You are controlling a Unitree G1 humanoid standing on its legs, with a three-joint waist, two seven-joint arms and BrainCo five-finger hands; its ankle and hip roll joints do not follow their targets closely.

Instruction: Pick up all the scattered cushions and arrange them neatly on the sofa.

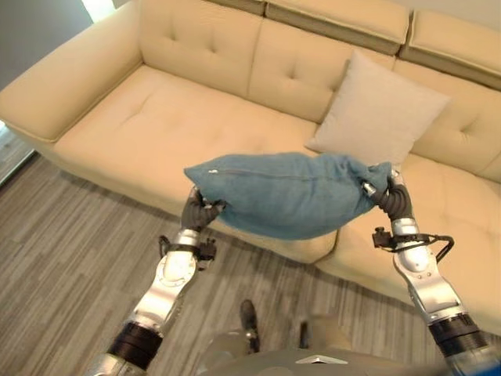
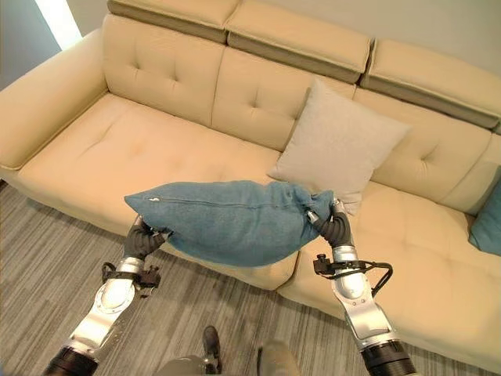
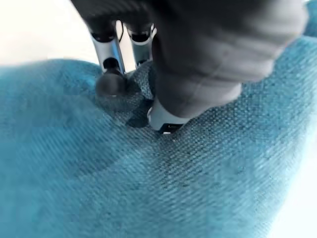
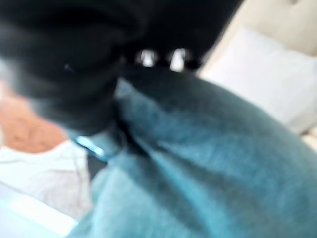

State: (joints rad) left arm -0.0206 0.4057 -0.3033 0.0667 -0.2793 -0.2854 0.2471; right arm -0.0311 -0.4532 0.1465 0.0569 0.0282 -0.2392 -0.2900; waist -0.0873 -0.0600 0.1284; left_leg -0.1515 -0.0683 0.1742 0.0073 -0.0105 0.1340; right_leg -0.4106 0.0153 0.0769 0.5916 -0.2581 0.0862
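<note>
**Blue cushion held aloft between both hands, in front of the sofa**

The blue cushion [image 1: 286, 194] is hanging in the air, stretched long between the two arms, zipper seam facing up along its top edge. It is sitting above the front edge of the cream sofa [image 1: 164, 125], over the line where the seat meets the grey wood-plank floor [image 1: 70, 243].

The left hand [image 1: 200, 211] is gripping the cushion's left corner from below; in the left wrist view its fingers [image 3: 110, 59] are pressing down into the blue weave and the thumb is digging in beside them, pinching the fabric into a fold. The right hand [image 2: 335, 227] is clamping the opposite corner, its fingers curled round a bunched end of the cloth; the right wrist view is showing the dark cover right up against the blue fabric, with silver fingers tucked over the edge.

Behind the held cushion, a beige cushion [image 2: 338, 145] is leaning upright against the sofa's tufted backrest, standing on its bottom edge, near the middle of the sofa. At the far right end of the seat, a second blue cushion [image 2: 489, 223] is peeking in at the picture's edge, resting on the sofa.
</note>
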